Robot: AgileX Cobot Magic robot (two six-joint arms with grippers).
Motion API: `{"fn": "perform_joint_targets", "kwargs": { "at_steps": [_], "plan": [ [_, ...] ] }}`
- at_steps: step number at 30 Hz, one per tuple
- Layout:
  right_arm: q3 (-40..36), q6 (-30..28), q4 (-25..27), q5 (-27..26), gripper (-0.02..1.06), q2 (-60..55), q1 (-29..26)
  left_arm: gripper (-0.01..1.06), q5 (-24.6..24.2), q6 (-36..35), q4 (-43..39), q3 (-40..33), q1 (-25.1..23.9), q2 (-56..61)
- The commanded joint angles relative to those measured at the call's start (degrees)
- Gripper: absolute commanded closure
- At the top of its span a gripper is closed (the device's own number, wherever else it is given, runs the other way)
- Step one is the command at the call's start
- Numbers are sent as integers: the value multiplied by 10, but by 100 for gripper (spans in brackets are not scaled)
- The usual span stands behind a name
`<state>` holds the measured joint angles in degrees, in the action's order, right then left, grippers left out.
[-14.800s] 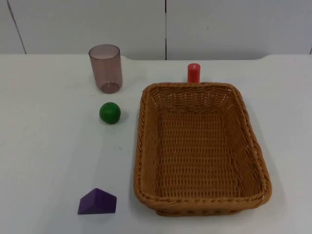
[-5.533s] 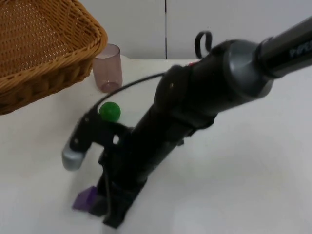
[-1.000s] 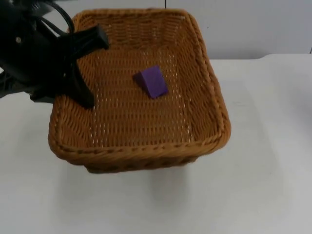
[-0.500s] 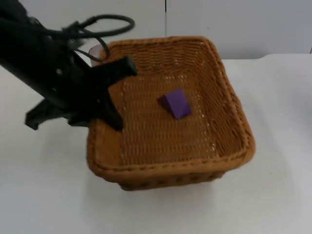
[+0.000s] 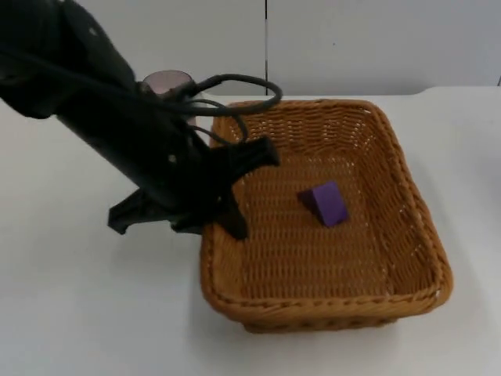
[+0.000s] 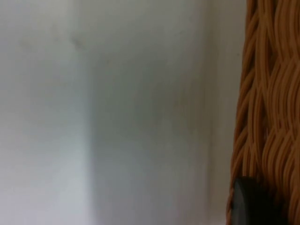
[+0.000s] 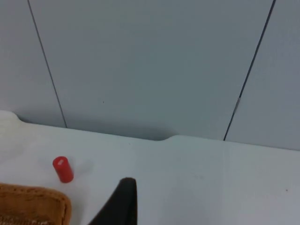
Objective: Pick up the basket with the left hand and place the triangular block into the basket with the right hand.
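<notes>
The woven tan wicker basket (image 5: 329, 266) sits low over the white table top (image 5: 70, 313), and the left gripper (image 5: 227, 196) is clamped on its left rim, one black finger inside the wall and the other outside. Seen from the left wrist, the braided rim (image 6: 267, 108) runs right beside a black fingertip (image 6: 253, 201), with bare table next to it. The purple triangular block (image 5: 324, 204) lies on the basket's floor, nearer the far wall, touching no side. The left arm's black bulk stands in front of a translucent pinkish plastic cup (image 5: 166, 81), so just its rim peeks out behind, near the basket's far left corner. From the right wrist I see a small red cylinder (image 7: 63, 169) upright on the table just beyond a basket corner (image 7: 33, 204), under the grey partition wall (image 7: 150, 65). One right fingertip (image 7: 123, 199) shows there; I cannot tell how that gripper's fingers stand.
</notes>
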<state>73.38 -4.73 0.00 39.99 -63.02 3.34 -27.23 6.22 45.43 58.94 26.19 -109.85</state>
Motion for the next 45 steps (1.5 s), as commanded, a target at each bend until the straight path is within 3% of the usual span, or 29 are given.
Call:
{"fn": "perform_joint_targets", "kwargs": {
  "at_steps": [1,24,45],
  "plan": [
    [-1,-7,0,8,-1,9,-5,105,9,7,19,14,6,-1],
    [-1,-11,-3,18,-1,27,-5,105,35,16,12,44,5,-69],
    [-1,-11,-11,15,-1,27,-5,105,12,49,10,44,5,-74]
  ]
}}
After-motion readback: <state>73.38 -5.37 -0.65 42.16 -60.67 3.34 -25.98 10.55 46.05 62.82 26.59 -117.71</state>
